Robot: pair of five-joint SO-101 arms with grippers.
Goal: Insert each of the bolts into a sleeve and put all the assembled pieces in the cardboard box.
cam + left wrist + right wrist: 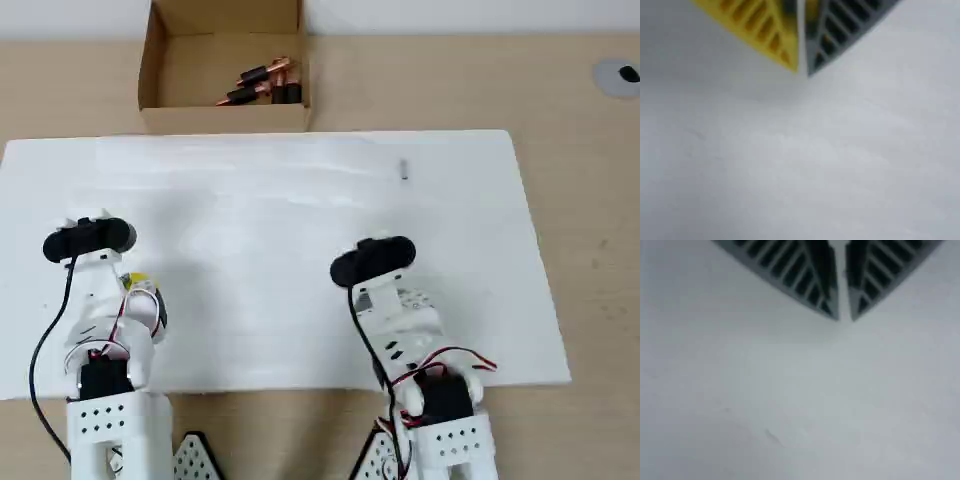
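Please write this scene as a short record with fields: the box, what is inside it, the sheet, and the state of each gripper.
box: cardboard box, open on top, beyond the far edge of the white sheet
contents: assembled pieces, copper and black, lying in the right part of the box
sheet: one small grey item near its far right side, too small to identify
left gripper: shut, holding nothing, close over the sheet
right gripper: shut, holding nothing, close over the sheet
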